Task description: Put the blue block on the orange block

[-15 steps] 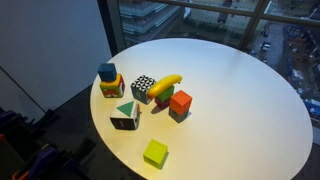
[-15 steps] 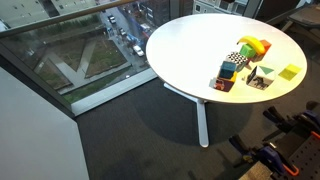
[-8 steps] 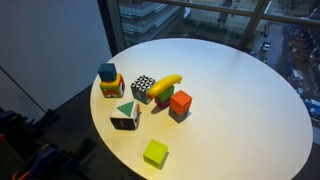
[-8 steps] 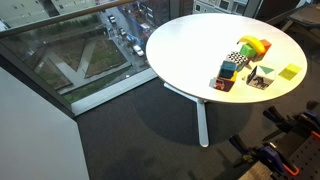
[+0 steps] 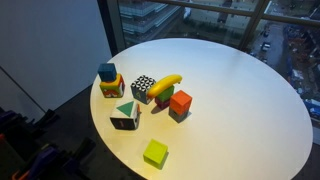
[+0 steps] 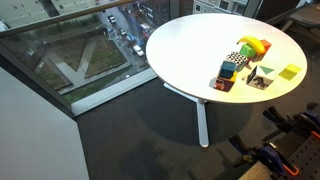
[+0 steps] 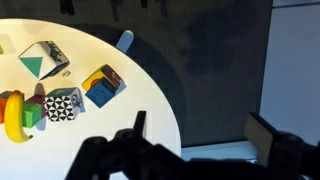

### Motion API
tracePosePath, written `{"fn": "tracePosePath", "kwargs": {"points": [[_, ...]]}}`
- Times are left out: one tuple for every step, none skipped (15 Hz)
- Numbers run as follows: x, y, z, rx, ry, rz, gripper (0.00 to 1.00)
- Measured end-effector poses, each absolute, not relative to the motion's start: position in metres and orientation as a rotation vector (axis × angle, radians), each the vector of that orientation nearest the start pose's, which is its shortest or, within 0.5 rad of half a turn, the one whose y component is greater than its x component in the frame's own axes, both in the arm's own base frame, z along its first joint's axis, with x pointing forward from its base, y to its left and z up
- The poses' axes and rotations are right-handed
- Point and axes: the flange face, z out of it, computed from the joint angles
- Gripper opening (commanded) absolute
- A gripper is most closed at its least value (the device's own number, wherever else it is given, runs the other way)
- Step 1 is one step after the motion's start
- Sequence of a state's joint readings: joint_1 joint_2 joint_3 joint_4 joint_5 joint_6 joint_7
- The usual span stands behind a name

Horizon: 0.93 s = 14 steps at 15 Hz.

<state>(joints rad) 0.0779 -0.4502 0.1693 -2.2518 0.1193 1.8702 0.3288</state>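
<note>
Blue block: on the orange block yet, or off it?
Off. The blue block sits atop the multicoloured cube, while the orange block stands apart with nothing on it.

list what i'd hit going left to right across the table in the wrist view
banana -> green block -> checkered cube -> blue block sitting on the patterned cube; the triangle cube overlaps several of these sideways, so it's left out
</note>
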Motion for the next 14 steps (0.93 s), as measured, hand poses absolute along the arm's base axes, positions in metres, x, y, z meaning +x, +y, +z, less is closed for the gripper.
{"fn": "tracePosePath", "kwargs": {"points": [[0.410,0.115,0.539,-3.079,0.201,-0.092,1.00],[0.412,0.108,0.535,-3.081,0.202,-0.105,1.00],[0.413,0.101,0.530,-3.083,0.206,-0.115,1.00],[0.414,0.094,0.525,-3.084,0.205,-0.123,1.00],[0.416,0.088,0.520,-3.083,0.198,-0.129,1.00],[0.417,0.081,0.514,-3.081,0.187,-0.135,1.00],[0.417,0.076,0.510,-3.078,0.173,-0.140,1.00],[0.418,0.070,0.506,-3.075,0.156,-0.146,1.00],[0.419,0.065,0.502,-3.073,0.133,-0.152,1.00],[0.419,0.060,0.498,-3.071,0.106,-0.158,1.00],[0.420,0.055,0.493,-3.070,0.074,-0.161,1.00],[0.421,0.049,0.489,-3.068,0.041,-0.160,1.00],[0.422,0.045,0.485,-3.067,0.004,-0.160,1.00],[0.424,0.040,0.480,-3.065,-0.036,-0.160,1.00]]}}
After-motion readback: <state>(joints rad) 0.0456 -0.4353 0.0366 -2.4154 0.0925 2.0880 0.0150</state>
